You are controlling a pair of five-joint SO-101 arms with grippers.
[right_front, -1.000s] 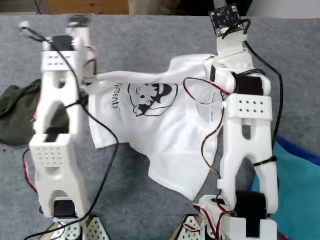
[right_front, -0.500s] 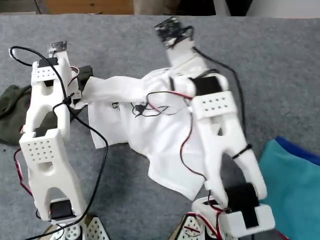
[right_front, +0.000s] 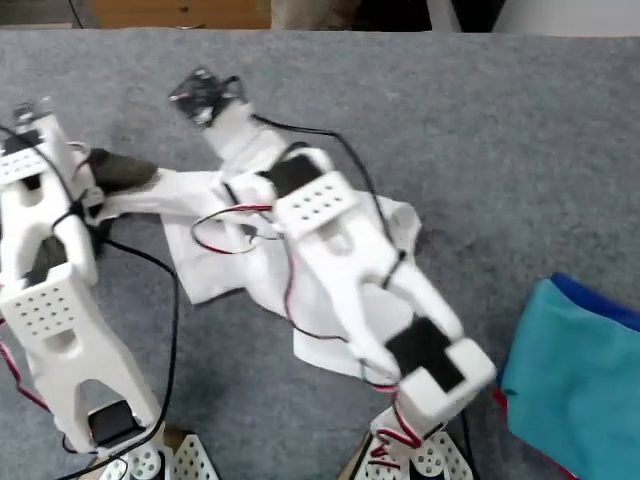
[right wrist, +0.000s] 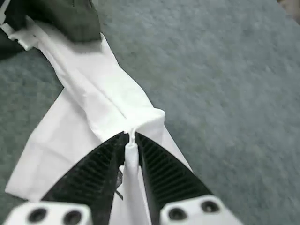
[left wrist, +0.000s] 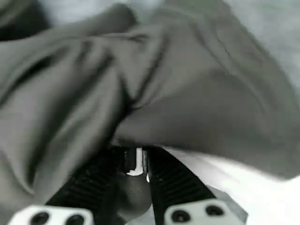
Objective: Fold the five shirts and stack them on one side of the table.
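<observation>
A white shirt (right_front: 330,290) with a dark print lies bunched on the grey table (right_front: 520,140), one edge pulled into a tight strip toward the left. My right gripper (right wrist: 129,139) is shut on a fold of the white shirt (right wrist: 89,89); in the high view the right gripper (right_front: 228,178) reaches across to the table's left half. My left gripper (left wrist: 136,161) is shut on a sliver of white cloth, pressed against a dark green shirt (left wrist: 140,79). From above, the left gripper (right_front: 100,200) sits at the strip's left end beside the dark green shirt (right_front: 125,170).
A teal shirt (right_front: 580,380) lies at the right front edge, with blue cloth (right_front: 585,295) showing at its far side. The right arm's body spans the white shirt diagonally. Bare grey table lies at the back right.
The right arm has swung far to the left, carrying the shirt's right edge over the print. The left arm has shifted left, drawing the shirt into a strip toward the green shirt.
</observation>
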